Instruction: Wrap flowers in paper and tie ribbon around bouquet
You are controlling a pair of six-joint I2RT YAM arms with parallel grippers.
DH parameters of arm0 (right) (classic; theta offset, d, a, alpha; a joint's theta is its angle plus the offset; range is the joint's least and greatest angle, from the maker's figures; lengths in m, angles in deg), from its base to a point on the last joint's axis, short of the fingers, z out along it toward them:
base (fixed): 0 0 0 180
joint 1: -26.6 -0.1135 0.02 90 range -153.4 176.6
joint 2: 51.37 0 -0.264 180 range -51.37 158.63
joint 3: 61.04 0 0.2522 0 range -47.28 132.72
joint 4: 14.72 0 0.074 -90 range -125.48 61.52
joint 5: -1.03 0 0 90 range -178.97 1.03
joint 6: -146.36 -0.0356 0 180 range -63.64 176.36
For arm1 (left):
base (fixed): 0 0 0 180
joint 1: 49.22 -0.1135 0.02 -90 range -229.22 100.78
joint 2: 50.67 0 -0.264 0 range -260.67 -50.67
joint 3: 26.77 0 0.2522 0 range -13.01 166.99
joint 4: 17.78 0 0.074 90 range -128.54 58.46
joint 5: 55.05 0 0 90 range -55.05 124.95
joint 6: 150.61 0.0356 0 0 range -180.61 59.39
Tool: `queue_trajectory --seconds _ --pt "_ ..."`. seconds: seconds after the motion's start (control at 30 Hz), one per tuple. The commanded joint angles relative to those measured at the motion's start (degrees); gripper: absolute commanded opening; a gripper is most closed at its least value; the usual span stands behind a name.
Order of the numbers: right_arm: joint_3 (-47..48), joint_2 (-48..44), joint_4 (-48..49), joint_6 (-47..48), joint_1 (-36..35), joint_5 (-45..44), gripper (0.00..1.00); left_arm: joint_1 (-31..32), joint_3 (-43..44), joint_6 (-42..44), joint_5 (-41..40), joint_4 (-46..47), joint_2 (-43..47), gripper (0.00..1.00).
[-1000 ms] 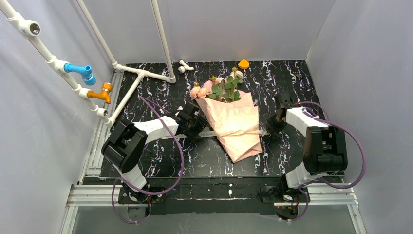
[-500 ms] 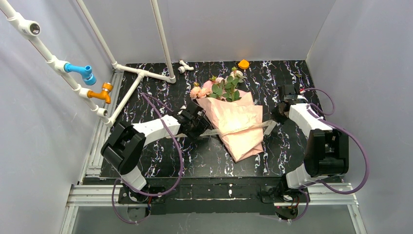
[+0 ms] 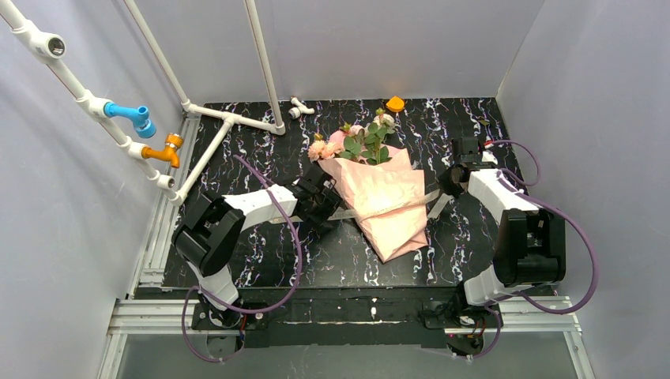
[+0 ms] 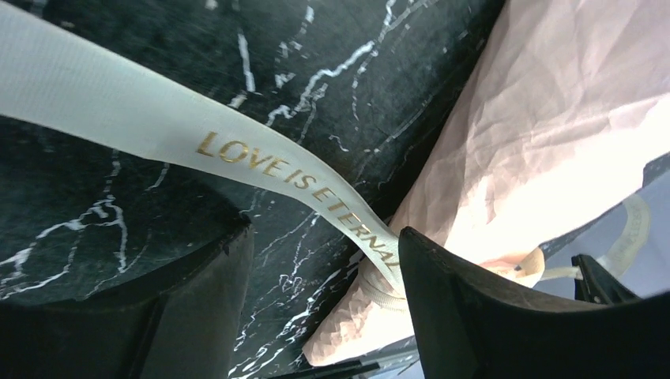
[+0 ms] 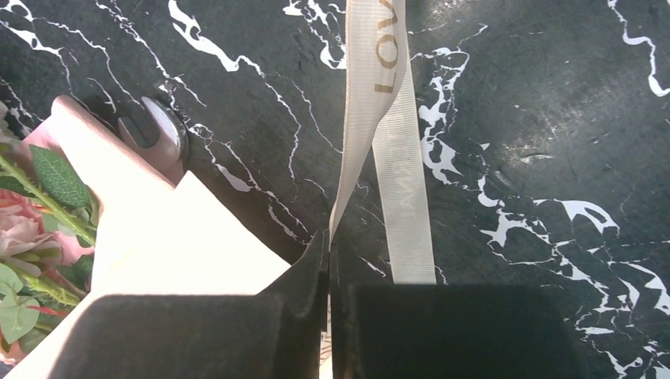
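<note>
The bouquet lies mid-table, its pink paper (image 3: 383,213) coned round the flowers (image 3: 355,142), blooms pointing away. The cream ribbon (image 3: 348,212) crosses the cone from side to side. My left gripper (image 3: 320,201) sits at the cone's left edge, open. In the left wrist view the ribbon (image 4: 261,162), printed with gold letters, runs between my left gripper's (image 4: 324,260) fingers and against the right one before it goes over the paper (image 4: 537,134). My right gripper (image 3: 452,180) is right of the cone, shut on the ribbon (image 5: 379,79), which is pinched at my right gripper's (image 5: 329,241) tips.
A steel spanner (image 5: 154,134) pokes out from under the paper (image 5: 182,245) near the flowers (image 5: 31,229). White pipes (image 3: 229,118) with a blue valve (image 3: 130,117) and an orange tap (image 3: 166,150) stand at the back left. An orange cap (image 3: 394,103) lies at the back.
My right gripper has moved away from me with the ribbon end, drawing it tighter across the cone. My left gripper has shifted a little to the right, toward the cone.
</note>
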Motion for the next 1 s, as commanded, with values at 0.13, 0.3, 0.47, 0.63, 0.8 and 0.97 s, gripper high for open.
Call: queue_trajectory --seconds 0.13,0.3,0.47,0.63,0.8,0.97 --pt "-2.0 -0.9 5.2 -0.6 0.2 3.4 0.01 -0.7 3.0 -8.5 -1.0 -9.2 -2.7 0.65" --pt "-3.0 -0.5 6.5 -1.2 0.2 6.0 0.01 -0.7 5.3 -10.5 -1.1 -10.3 -4.5 0.65" --pt "-3.3 -0.5 7.4 -0.9 0.2 6.2 0.01 -1.0 6.2 -9.6 1.5 -6.5 -8.0 0.52" --pt "-2.1 -0.8 7.6 -0.1 0.2 4.1 0.01 -1.1 4.2 -9.4 3.0 -2.3 -9.5 0.0" --pt "0.8 -1.3 8.2 2.7 1.0 -4.8 0.01 -1.8 3.0 -6.8 2.5 -1.3 -8.5 0.0" --pt "4.8 1.2 13.5 7.6 3.1 -14.4 0.01 -3.4 1.2 -2.4 1.6 -3.0 -5.6 0.0"
